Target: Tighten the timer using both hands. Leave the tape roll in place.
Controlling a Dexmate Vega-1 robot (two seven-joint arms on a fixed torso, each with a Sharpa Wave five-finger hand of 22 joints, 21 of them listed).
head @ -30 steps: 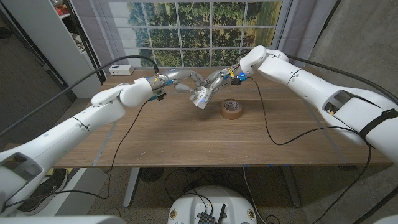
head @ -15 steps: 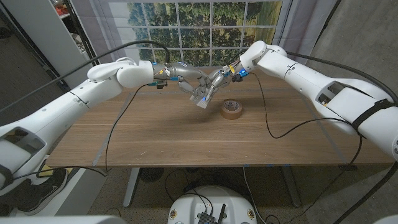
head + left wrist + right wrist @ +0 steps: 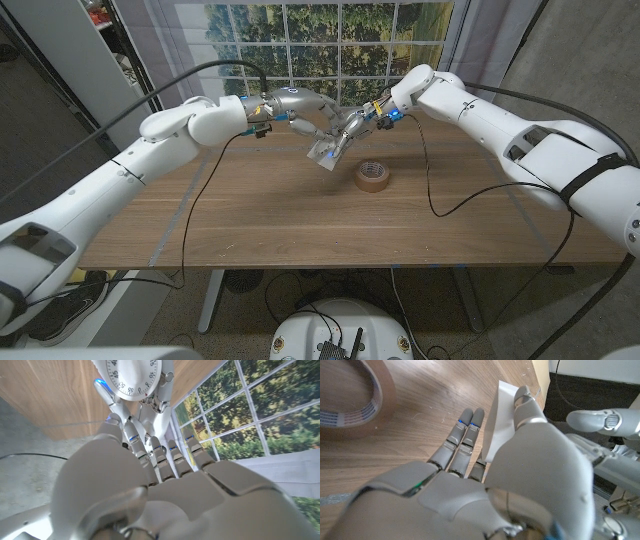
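Head view: the right hand holds the timer [image 3: 327,152] aloft.

Two glossy white arms with rounded shells and dark seams at the joints are seen, a black cable [image 3: 195,190] strung along each. A black band [image 3: 597,181] is wrapped around the right arm. Silver-grey jointed fingers [image 3: 162,455] are marked by small blue lights.

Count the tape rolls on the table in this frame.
1. The brown tape roll lies flat on the wooden table, toward the robot's right of the timer that the right hand holds. No other roll is visible.
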